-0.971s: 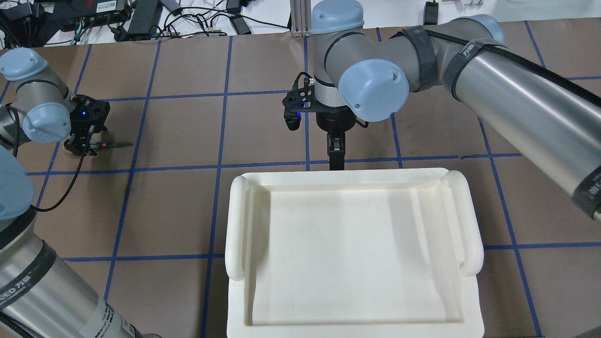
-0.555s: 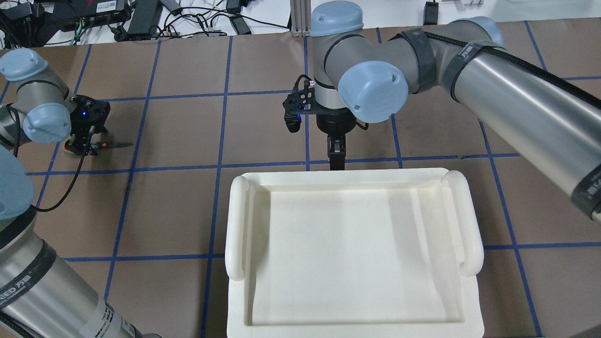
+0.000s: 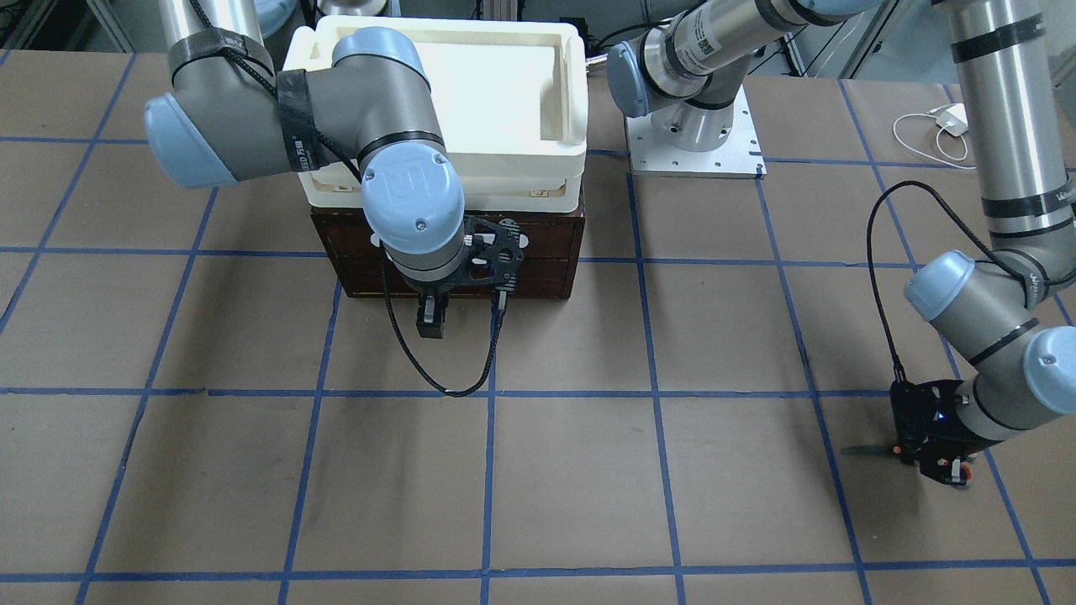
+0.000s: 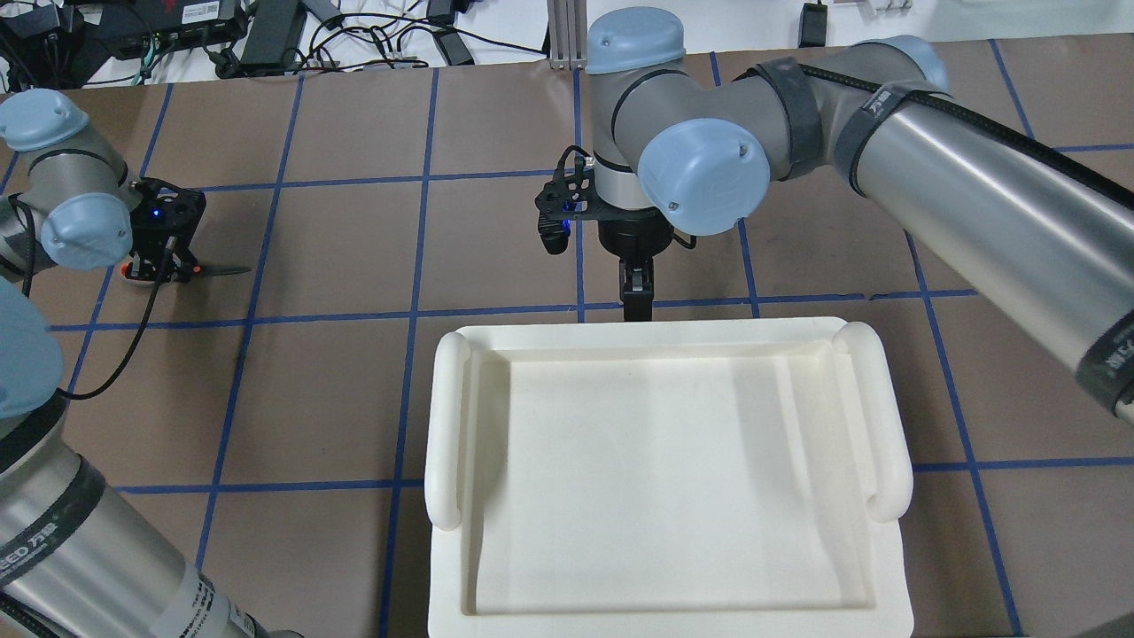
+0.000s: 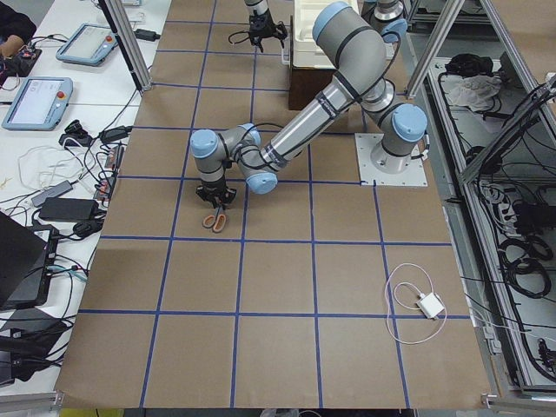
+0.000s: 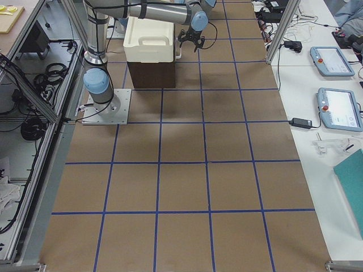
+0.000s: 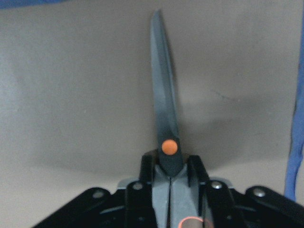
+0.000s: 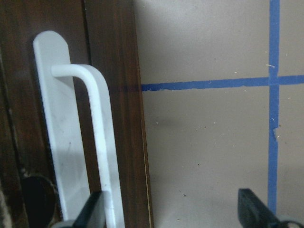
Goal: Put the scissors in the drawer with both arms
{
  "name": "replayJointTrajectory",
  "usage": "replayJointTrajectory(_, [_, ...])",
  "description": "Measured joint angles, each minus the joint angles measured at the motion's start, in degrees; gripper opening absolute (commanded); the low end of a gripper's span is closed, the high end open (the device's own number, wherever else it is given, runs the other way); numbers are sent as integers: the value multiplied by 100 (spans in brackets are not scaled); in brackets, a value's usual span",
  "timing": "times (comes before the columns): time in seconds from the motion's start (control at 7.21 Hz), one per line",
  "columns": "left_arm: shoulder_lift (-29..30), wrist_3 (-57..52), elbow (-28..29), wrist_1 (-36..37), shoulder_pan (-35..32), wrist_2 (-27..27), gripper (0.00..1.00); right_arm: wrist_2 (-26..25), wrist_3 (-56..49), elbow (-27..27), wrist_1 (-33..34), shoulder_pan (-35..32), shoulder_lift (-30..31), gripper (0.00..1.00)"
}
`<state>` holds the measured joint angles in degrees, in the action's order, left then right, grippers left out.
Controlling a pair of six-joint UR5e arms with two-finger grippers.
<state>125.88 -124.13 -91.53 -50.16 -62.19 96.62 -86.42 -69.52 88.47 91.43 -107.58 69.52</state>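
White print on a black strap (image 4: 34, 546) around the left arm (image 4: 84, 567) reads "EED", followed by Chinese characters too small to make out. A blue joint cap (image 3: 411, 187) on the right arm (image 3: 252, 118) bears an embossed UR logo. A white label (image 4: 205, 604) on the left arm has print too fine to read.

The scissors (image 4: 197, 272) are closed, with dark grey blades, an orange pivot dot and orange-lined handles. They lie level at or just off the tabletop at the far left, blades pointing right, and the left arm (image 4: 62, 221) bends low over them, the left gripper (image 4: 165, 266) pressing a finger against each side just behind the pivot. Well to the right, the drawer (image 3: 546, 252), dark brown with a white bar handle (image 8: 102, 142), sits shut, and the right arm (image 4: 974, 204) reaches across to its front, where the right gripper (image 4: 636, 301) hangs with fingers spread, one beside the handle.
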Motion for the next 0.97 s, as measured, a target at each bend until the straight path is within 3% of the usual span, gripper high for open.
replayJointTrajectory(0.69, [-351,-7,4,-87,-54,-193,0,-6,-2,116,110,-6,-62,100])
replayJointTrajectory(0.97, [-711,20,31,-524,-147,-374,0,-1,-2,117,220,-17,-142,100])
